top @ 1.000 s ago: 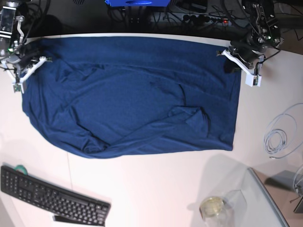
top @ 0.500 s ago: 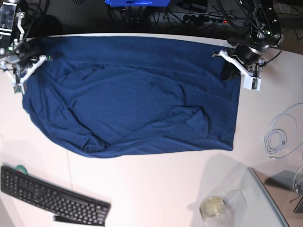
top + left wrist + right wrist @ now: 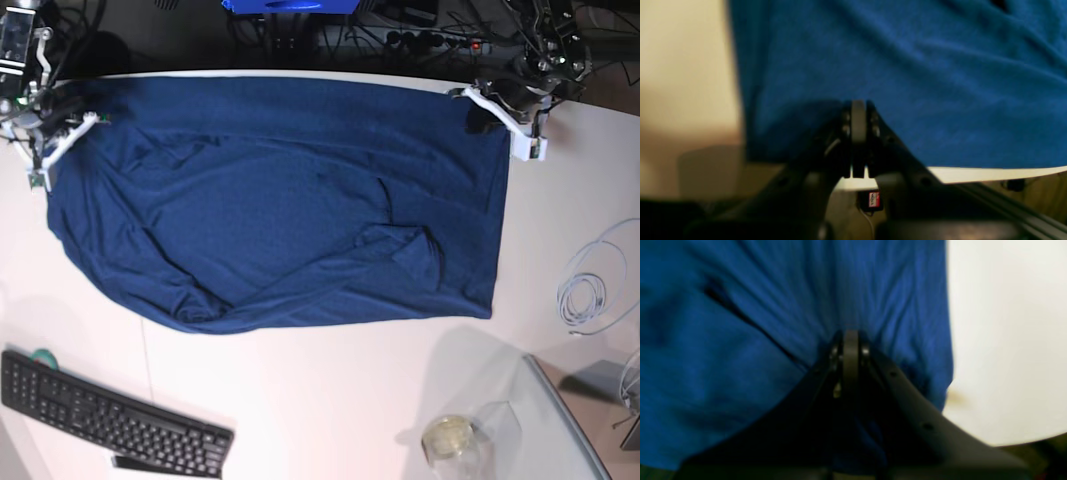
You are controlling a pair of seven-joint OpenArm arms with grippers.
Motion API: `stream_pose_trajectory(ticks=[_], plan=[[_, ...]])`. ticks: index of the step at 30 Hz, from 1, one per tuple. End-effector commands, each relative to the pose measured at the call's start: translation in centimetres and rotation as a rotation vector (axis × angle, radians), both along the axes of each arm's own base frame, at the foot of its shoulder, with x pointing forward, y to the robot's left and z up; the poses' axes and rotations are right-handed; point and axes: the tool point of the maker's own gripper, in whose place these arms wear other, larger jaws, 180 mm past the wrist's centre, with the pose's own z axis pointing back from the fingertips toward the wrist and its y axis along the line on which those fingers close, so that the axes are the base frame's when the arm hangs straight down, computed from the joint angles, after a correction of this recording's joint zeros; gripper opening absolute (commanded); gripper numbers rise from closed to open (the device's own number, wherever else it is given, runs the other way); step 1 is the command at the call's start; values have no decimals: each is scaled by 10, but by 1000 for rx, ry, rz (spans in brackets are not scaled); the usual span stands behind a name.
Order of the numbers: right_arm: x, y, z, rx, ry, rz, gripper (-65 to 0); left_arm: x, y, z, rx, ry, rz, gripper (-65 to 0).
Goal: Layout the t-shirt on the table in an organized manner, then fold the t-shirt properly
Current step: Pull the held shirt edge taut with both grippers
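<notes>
Navy t-shirt (image 3: 280,200) spread wrinkled across the white table (image 3: 330,400), far corners under left gripper (image 3: 478,118) and right gripper (image 3: 62,118), both jaws shut, keyboard (image 3: 110,415) at near edge.

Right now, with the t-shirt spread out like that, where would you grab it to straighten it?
By its two far corners, coming in from the table's back edge. The t-shirt lies wide and nearly flat, its far hem along that edge; the left gripper and right gripper are already shut there.
</notes>
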Motion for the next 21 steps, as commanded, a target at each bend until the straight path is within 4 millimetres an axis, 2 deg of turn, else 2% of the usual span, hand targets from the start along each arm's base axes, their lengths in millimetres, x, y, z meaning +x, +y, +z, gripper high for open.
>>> stream_pose_trajectory(ticks=[1, 5, 8, 13, 17, 21], plan=[[-1, -14, 3, -30, 7, -12, -650, 2, 10, 7, 16, -26, 13, -650], [-8, -15, -2, -26, 25, -19, -650, -5, 26, 9, 44, -18, 35, -650], [-17, -15, -4, -27, 41, -17, -650, -8, 29, 9, 50, -8, 37, -650], [-17, -14, -1, -31, 32, -12, -650, -23, 28, 3, 40, 24, 40, -650], [-11, -14, 5, -38, 13, -4, -650, -9, 25, 27, 73, -47, 11, -650], [-2, -13, 15, -51, -22, 8, -650, 10, 9, 52, 80, -136, -9, -650]])
